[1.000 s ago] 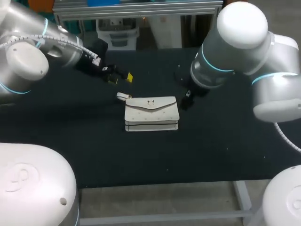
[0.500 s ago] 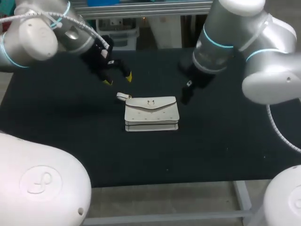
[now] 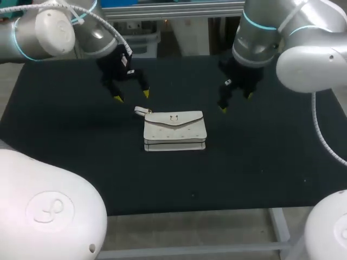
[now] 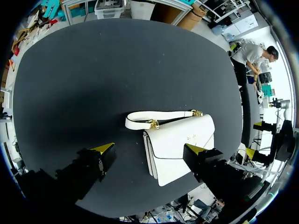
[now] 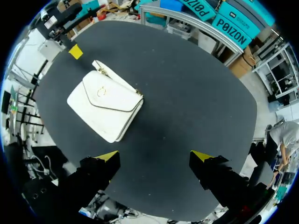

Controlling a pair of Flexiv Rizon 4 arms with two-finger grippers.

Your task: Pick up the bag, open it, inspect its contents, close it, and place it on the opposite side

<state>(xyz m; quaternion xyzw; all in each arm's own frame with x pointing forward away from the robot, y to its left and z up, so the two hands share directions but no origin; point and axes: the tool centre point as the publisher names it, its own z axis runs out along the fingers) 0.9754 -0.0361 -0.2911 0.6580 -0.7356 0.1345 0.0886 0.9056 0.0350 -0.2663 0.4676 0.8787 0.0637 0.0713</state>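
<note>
A white handbag point(image 3: 174, 130) with a gold clasp lies flat and closed in the middle of the black table point(image 3: 65, 151), its short strap point(image 3: 142, 111) at its back left corner. My left gripper point(image 3: 132, 96) hangs open above the table just behind and left of the strap. In the left wrist view the bag point(image 4: 180, 142) lies ahead of the open left gripper point(image 4: 149, 149), nearer one finger, untouched. My right gripper point(image 3: 235, 102) stands open behind and right of the bag. In the right wrist view the bag point(image 5: 105, 111) lies ahead of the right gripper point(image 5: 154, 156), off to one side.
Nothing but the bag lies on the black table top point(image 5: 187, 93). Its front edge point(image 3: 206, 212) runs near the robot's base, with bare cloth on both sides of the bag.
My left arm has swung up and its gripper turned tips-down near the bag's strap. My right gripper has drawn back and to the right, away from the bag. The bag has not moved.
</note>
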